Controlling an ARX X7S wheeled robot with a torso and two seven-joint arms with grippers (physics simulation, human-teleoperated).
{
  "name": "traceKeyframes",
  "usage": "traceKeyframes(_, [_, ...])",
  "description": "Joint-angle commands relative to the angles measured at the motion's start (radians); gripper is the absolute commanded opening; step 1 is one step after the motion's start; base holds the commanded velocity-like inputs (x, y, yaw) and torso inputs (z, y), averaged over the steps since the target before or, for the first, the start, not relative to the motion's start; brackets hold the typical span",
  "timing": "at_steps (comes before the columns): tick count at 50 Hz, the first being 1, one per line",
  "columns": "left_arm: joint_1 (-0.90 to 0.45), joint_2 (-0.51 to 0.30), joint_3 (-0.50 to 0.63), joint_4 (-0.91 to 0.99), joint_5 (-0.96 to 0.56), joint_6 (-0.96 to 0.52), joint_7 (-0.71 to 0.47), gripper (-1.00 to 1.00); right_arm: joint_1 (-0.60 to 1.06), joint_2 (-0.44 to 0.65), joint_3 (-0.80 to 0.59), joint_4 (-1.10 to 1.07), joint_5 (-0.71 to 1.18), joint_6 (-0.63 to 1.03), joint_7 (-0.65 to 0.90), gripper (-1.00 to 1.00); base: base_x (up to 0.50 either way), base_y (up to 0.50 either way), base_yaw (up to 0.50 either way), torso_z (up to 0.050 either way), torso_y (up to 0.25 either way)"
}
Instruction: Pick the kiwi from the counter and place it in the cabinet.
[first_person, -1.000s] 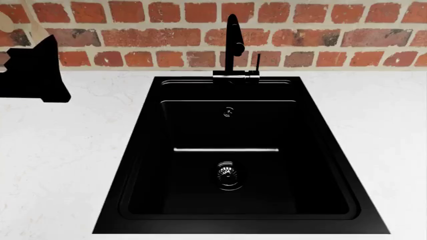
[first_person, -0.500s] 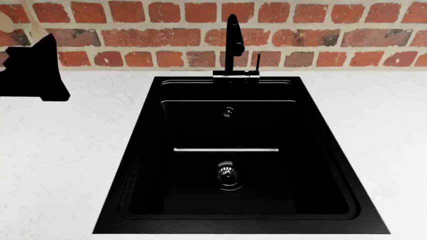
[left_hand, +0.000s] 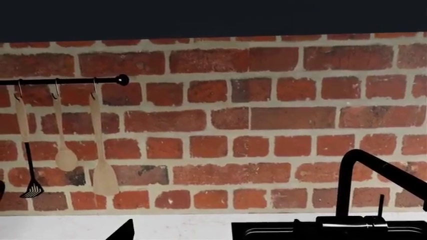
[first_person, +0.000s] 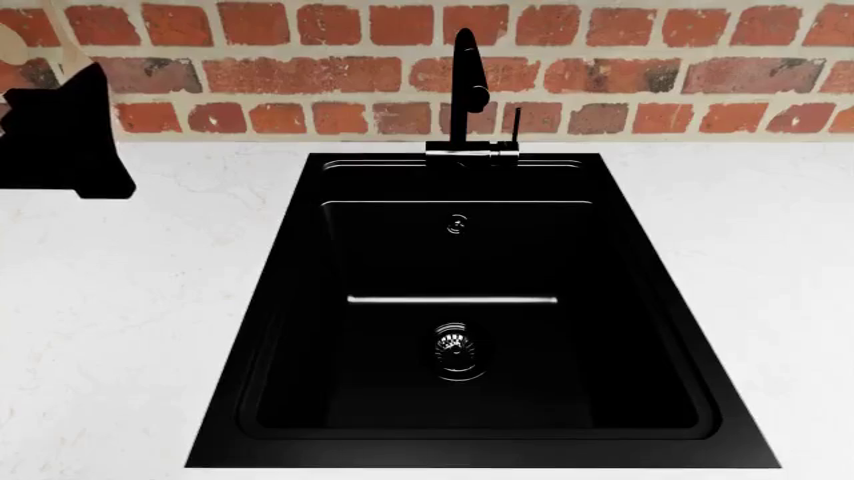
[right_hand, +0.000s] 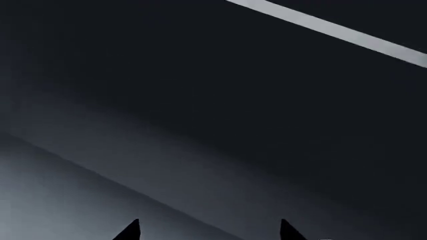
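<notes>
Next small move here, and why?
Probably pan the head along the counter to find the kiwi, since no view shows it. The head view shows the counter, the sink and the faucet. The right hand is open and empty, facing a dark panel.

You had flat, even simulator light in the head view: the counter (first_person: 120, 300) rendered bright white with almost no cast shadow, while the sink (first_person: 467, 320) stayed near-solid black apart from thin highlights on its inner ledge and drain. Your left wrist view showed the brick wall (left_hand: 227, 125) sharp and evenly lit under a dark band. The right wrist view was dim, a grey gradient crossed by one pale streak, possibly a lit edge.
</notes>
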Motion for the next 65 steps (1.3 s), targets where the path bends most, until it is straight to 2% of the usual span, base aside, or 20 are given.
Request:
traceKeyframes(1, [-0.004,-0.004,0.003,0.0,-0.003,0.004,-0.003,1.0,0.048,0.036,0.061,-0.099,0.04,-0.008,0.039,1.0,0.0,0.0,0.0,0.0,0.0])
traceKeyframes(15, [-0.022,-0.005,0.018,-0.004,-0.007,0.005,-0.009,1.0,-0.031,0.104,0.11,-0.235,0.143,0.093,0.154,1.0,0.0,0.0,0.0,0.0,0.0])
traceKeyframes(30, [-0.005,0.005,0.022,-0.008,0.025,0.008,0.013,1.0,-0.127,0.166,0.211,-0.396,0.384,0.251,0.4,1.0,0.0,0.0,0.0,0.0,0.0])
traceKeyframes(45, [-0.001,0.002,0.021,-0.008,0.03,0.015,0.021,1.0,-0.152,0.187,0.26,-0.485,0.523,0.292,0.537,1.0,0.0,0.0,0.0,0.0,0.0])
traceKeyframes(65, [-0.006,0.01,0.039,-0.016,0.052,0.016,0.034,1.0,-0.321,0.242,0.286,-0.665,0.791,0.267,0.748,1.0,0.0,0.0,0.0,0.0,0.0])
